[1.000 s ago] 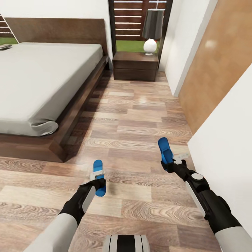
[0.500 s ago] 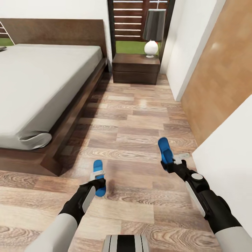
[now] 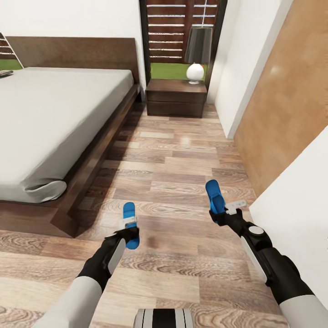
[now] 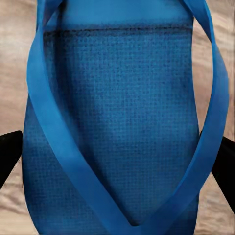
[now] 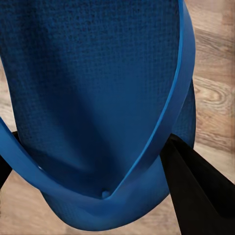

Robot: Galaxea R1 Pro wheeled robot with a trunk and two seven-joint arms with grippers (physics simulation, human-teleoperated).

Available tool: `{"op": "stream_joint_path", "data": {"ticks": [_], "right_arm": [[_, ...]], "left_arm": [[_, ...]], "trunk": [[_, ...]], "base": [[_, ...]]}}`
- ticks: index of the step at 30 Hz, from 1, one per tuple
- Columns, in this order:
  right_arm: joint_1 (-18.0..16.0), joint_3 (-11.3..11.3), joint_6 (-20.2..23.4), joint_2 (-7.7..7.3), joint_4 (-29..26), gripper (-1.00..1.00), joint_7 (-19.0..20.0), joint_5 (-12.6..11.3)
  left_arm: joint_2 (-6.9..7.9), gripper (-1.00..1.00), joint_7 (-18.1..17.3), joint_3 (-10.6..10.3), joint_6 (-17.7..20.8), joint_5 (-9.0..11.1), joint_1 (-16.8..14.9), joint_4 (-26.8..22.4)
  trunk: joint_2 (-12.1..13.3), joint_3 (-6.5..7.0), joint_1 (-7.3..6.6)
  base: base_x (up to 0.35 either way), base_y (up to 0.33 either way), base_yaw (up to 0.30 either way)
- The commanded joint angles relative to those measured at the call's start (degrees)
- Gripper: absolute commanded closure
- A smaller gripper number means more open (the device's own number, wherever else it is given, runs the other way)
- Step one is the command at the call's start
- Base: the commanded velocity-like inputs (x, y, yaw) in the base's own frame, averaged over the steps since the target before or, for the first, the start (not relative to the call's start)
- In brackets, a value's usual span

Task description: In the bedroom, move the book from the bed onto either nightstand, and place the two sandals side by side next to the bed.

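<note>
1. Rolling forward along the plank floor beside the bed, with a blue sandal clamped in each end effector: left end effector closed on the left sandal, right end effector closed on the right sandal.
2. Compared with a second ago, the bed corner sits lower and further left in the head view and the nightstand slightly lower; read as base and camera motion, not movement of furniture. Right arm held in the same carrying pose throughout; left arm moved slightly forward.
3. Meaning for the task: both sandals lifted off the floor, neither yet placed; drop-off beside the bed judged close.
4. Book barely visible as a dark sliver at the far left edge of the mattress, well apart from both arms, untouched.
5. Open floor ahead between bed frame and white wall; right arm near that wall, so little room on that side. Lamp standing on the nightstand.
</note>
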Motion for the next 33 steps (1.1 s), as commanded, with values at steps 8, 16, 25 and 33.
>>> {"op": "stream_joint_path", "data": {"ticks": [8, 16, 25, 33], "right_arm": [[-0.02, -0.15, -0.11, -0.05, 6.22, 1.0, -0.42, -0.64], [-0.02, -3.07, -1.19, 3.88, 12.32, 1.0, -0.71, -0.57], [-0.02, -4.87, -6.59, 5.68, 15.75, 1.0, -0.97, 0.0], [-0.02, -4.9, -10.42, 5.67, 17.88, 1.0, -0.71, 0.31]], "left_arm": [[0.09, 1.0, 0.32, -3.57, 0.54, 0.61, 0.07, -3.45], [0.34, 1.0, 0.51, -8.37, 0.18, 1.02, 0.34, -3.99], [0.47, 1.0, 0.71, -8.58, 0.18, 0.94, 0.49, -4.59], [0.3, 1.0, 0.43, -8.58, -1.14, 0.99, 0.54, -4.32]], "trunk": [[0.1, 1.73, -0.21], [0.2, 3.5, -0.41], [0.32, 5.5, -0.65], [0.43, 7.27, -0.85]], "base": [[0.0, 0.0, 0.0], [0.0, 0.0, 0.0], [0.0, 0.0, 0.0], [0.0, 0.0, 0.0]]}}
